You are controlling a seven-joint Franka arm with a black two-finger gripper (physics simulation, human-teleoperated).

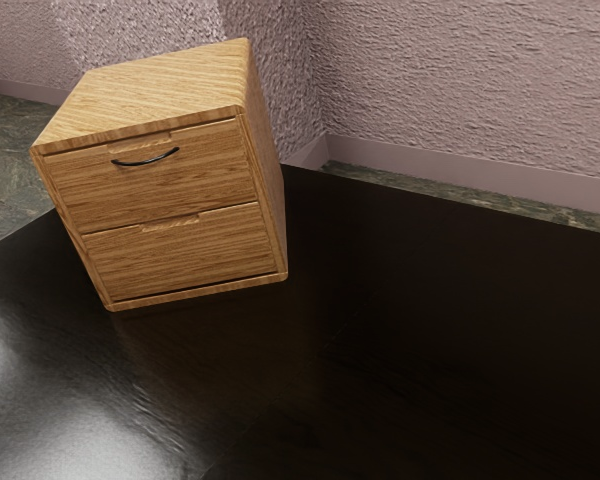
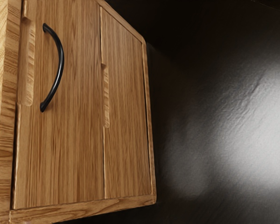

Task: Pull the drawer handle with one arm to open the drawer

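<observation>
A wooden cabinet (image 1: 165, 95) with two drawers stands on the dark glossy tabletop (image 1: 400, 340), toward the exterior view's left. The upper drawer (image 1: 155, 185) carries a thin black curved handle (image 1: 145, 157) near its top edge. The lower drawer (image 1: 185, 250) has only a small wooden notch. Both drawer fronts sit flush with the cabinet frame. The wrist view looks at the cabinet's front from a short distance, with the black handle (image 2: 56, 65) on the upper drawer (image 2: 65, 149) and the lower drawer (image 2: 126, 121) beside it.
A rough purple wall (image 1: 460, 80) runs behind the table, with a pale baseboard and a strip of green stone floor (image 1: 5, 170). The dark tabletop stretches wide in front of the cabinet and to the exterior view's right.
</observation>
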